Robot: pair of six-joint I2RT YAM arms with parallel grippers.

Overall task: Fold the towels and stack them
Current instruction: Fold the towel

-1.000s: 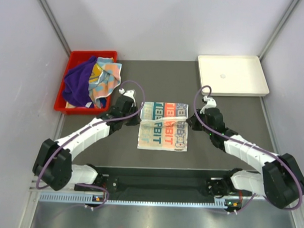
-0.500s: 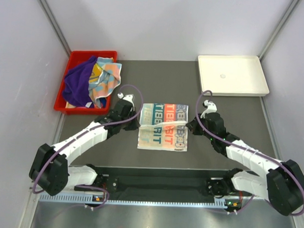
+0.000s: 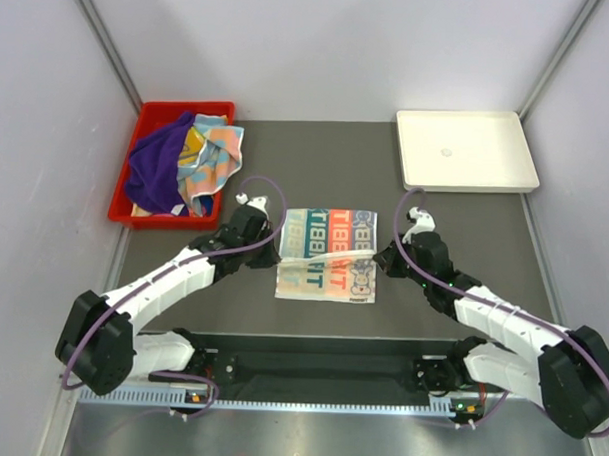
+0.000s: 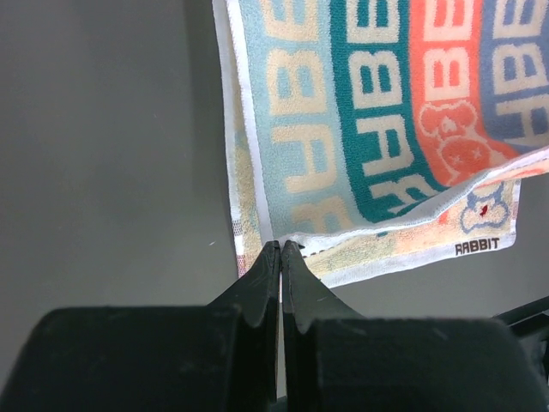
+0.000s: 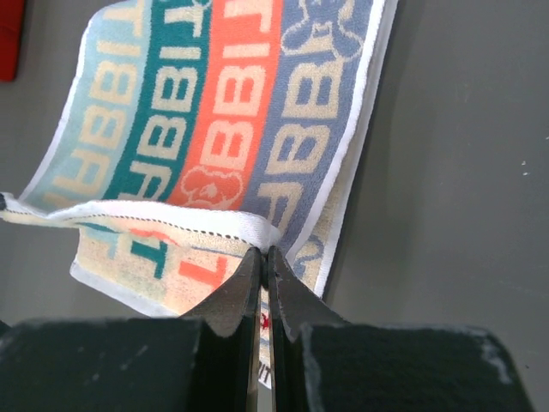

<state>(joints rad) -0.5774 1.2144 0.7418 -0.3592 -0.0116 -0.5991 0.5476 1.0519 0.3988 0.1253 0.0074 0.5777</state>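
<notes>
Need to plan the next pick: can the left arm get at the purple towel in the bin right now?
Probably not yet. The left gripper is shut on a corner of the lettered towel, mid-fold. Otherwise the way looks free: the purple towel lies uncovered in the bin on that arm's side.

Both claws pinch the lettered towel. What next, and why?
Probably draw the pinched edge toward the near edge of the towel and lay it there: the left claw and right claw each grip a corner of the lifted edge, which reaches only partway across.
</notes>
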